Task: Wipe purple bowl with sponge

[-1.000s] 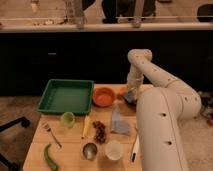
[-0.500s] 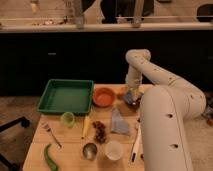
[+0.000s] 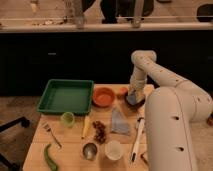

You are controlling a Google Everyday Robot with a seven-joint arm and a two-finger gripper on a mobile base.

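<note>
Worktop (image 3: 55, 145) carries a green tray (image 3: 66, 96) at left; orange bowl (image 3: 104, 96) beside it; purple bowl (image 3: 134, 100) at the far right edge; gripper (image 3: 134, 93) reaches down into it; jaws are shut.

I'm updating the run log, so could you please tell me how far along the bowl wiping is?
Done: the arm has reached the far right of the table. In hand: the gripper is down at the purple bowl, beside the orange bowl; the sponge is hidden there. Left: whether wiping is finished cannot be told; withdrawing remains.
</note>
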